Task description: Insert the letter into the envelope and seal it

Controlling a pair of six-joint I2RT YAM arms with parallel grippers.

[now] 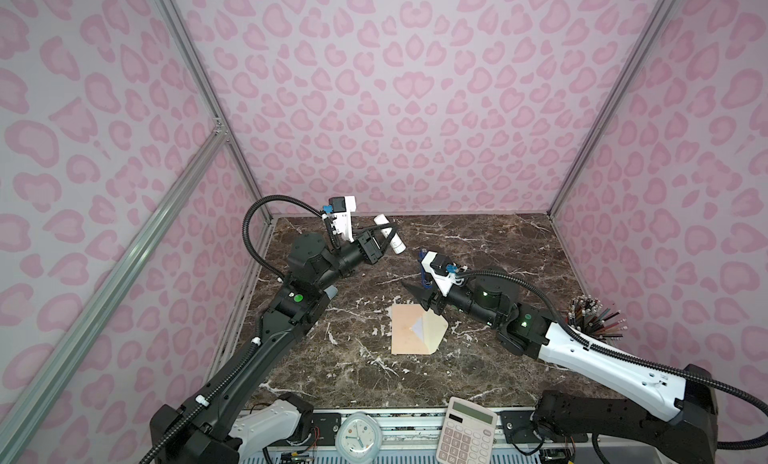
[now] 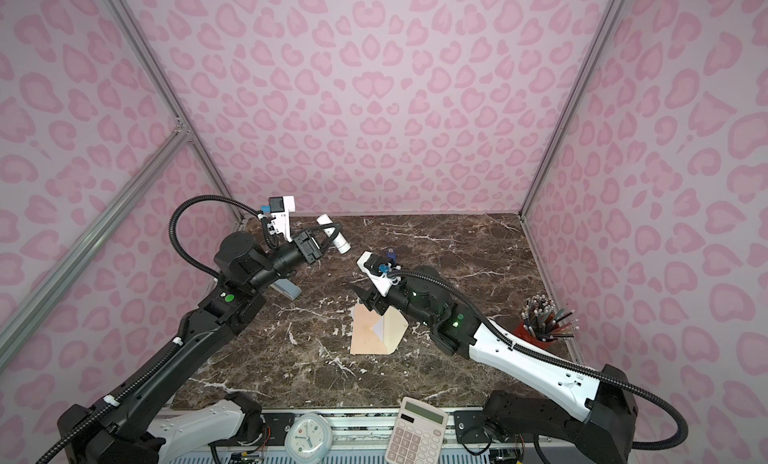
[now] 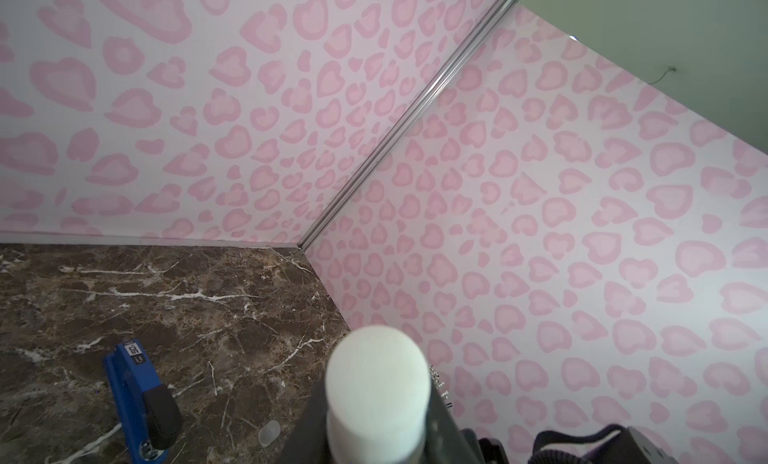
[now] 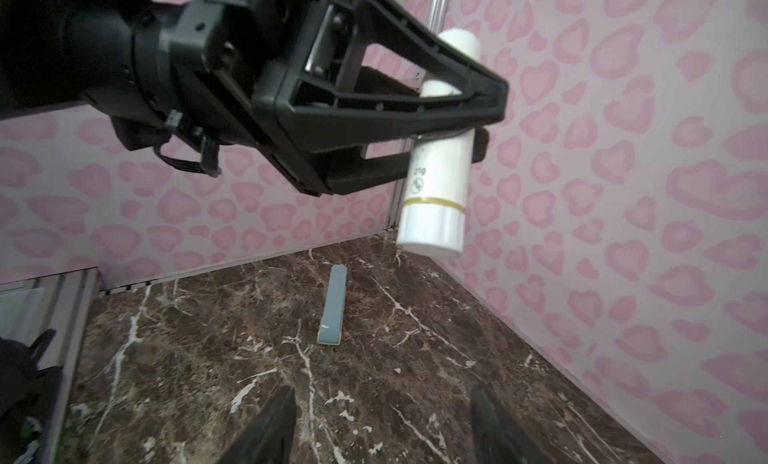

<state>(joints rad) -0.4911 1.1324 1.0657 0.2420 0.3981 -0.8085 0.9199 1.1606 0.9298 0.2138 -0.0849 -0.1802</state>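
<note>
The peach envelope [image 1: 405, 331] [image 2: 365, 333] lies flat on the marble table, its paler flap [image 1: 434, 331] spread open to the right. A small white triangle shows at its mouth. The rest of the letter is not visible in any view. My right gripper [image 1: 422, 300] [image 2: 368, 300] hovers at the envelope's far right corner. It is open, with only bare marble between its fingertips [image 4: 382, 428]. My left gripper [image 1: 384, 235] [image 2: 328, 237] is raised near the back wall, shut on a white glue stick [image 1: 390, 233] [image 4: 436, 217] [image 3: 376, 383].
A blue stapler [image 1: 424, 271] [image 3: 133, 395] stands behind the right wrist. A grey-blue bar [image 4: 332, 308] [image 2: 289, 289] lies under the left arm. A red cup of pencils [image 1: 594, 320] is at the right edge. A calculator [image 1: 465, 433] and a clock [image 1: 357, 439] sit in front.
</note>
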